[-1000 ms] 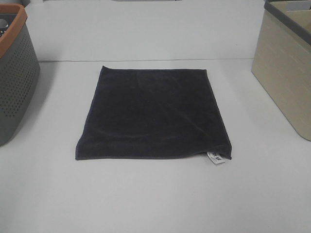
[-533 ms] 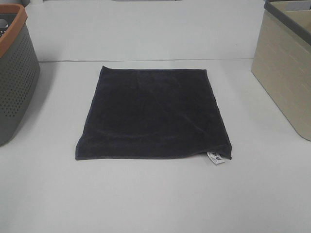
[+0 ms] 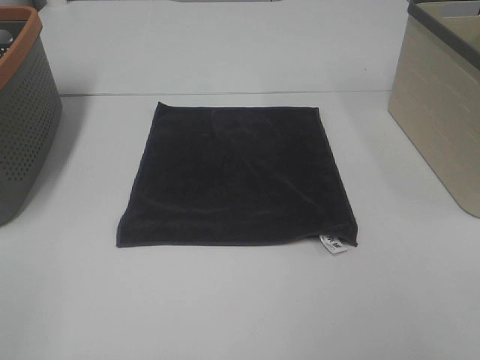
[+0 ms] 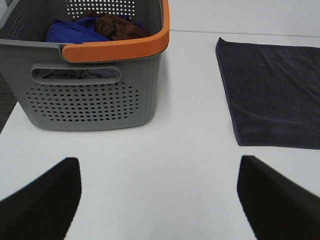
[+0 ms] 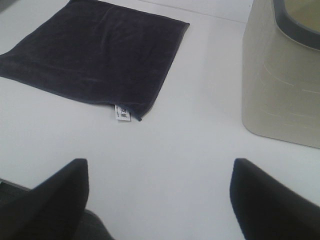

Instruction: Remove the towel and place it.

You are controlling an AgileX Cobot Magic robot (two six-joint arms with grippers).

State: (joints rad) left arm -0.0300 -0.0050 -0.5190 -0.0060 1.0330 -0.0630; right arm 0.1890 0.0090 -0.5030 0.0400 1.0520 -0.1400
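The dark navy-black towel [image 3: 237, 177] lies flat and spread out in the middle of the white table, with its small white tag [image 3: 333, 244] at the near right corner. It also shows in the left wrist view [image 4: 272, 93] and in the right wrist view [image 5: 95, 52]. Neither gripper shows in the exterior high view. My left gripper [image 4: 159, 200] is open and empty over bare table, near the grey basket and apart from the towel. My right gripper [image 5: 157, 200] is open and empty over bare table, short of the towel's tag corner [image 5: 122, 112].
A grey perforated basket with an orange rim [image 3: 22, 112] stands at the left edge; it holds blue and brown cloths [image 4: 95, 27]. A beige bin with a dark rim [image 3: 442, 97] stands at the right edge. The table's far seam runs behind the towel.
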